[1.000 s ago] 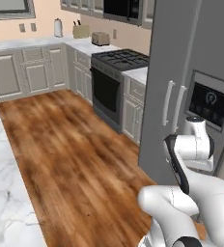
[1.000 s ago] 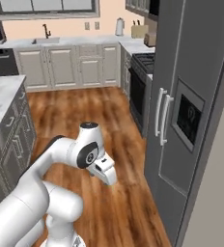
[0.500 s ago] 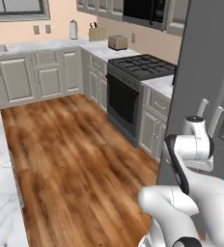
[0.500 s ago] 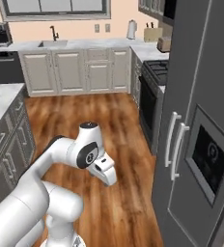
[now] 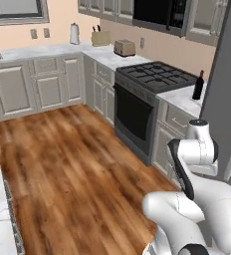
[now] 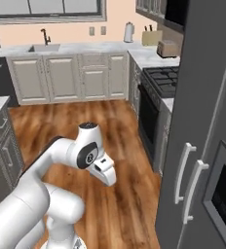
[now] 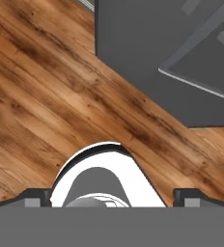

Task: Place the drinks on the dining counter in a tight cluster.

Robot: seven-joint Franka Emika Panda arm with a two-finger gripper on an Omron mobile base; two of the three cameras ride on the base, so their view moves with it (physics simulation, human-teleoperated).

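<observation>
1. The floor is warm reddish-brown wood with darker grain streaks.
2. The wine bottle is dark, almost black, with a red top.
3. The stove is black, with a dark grated cooktop.
4. The cabinets are pale grey-beige with panelled fronts.
5. The worktops are white marble with faint grey veins.
6. The refrigerator is dark grey with pale handles.
7. The wall is peach.
8. The toaster is tan.

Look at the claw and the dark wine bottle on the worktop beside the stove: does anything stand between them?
Nothing visible blocks the way. The wine bottle stands on the short worktop right of the stove, near the fridge. The open claw points down at the wooden floor.
</observation>
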